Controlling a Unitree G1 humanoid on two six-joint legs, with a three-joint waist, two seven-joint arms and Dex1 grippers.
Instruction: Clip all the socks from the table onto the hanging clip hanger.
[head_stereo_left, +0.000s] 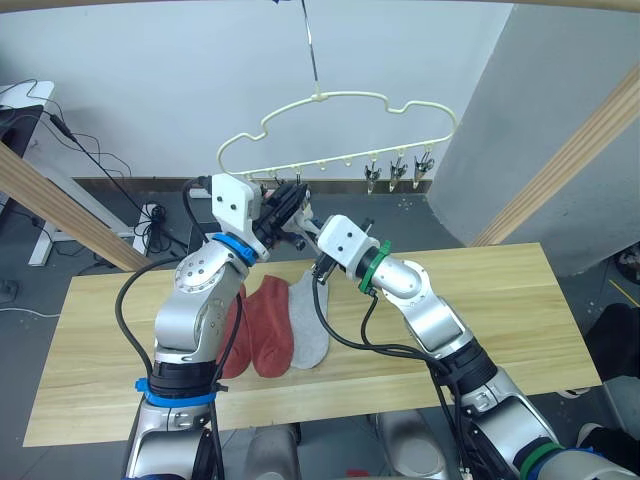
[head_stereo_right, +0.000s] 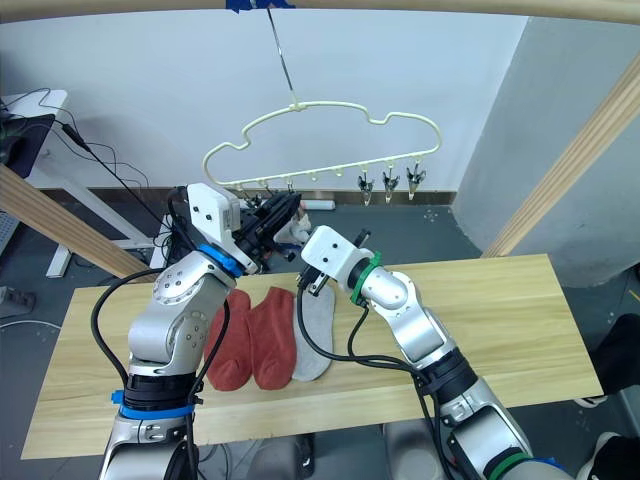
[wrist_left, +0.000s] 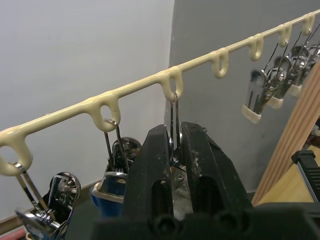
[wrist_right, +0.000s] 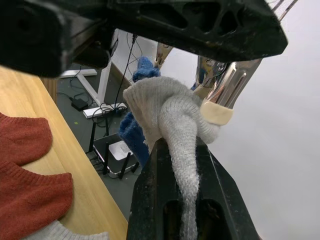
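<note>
Right wrist view showed the right gripper (wrist_right: 182, 165) clamped on a grey sock (wrist_right: 170, 112) at a clip (wrist_right: 220, 95); the left gripper (wrist_left: 175, 155) pinched that clip under the hanger (head_stereo_left: 340, 130), above the desk (head_stereo_left: 520, 300).

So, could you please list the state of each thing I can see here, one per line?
left gripper: shut on a clip of the clip hanger.
right gripper: shut on a grey sock, held up at that clip.
clip hanger: hanging by its hook, three free clips at its right end.
two rust-red socks: lying flat on the table.
second grey sock: lying flat beside them.
blue sock: hanging from the clip hanger.
</note>
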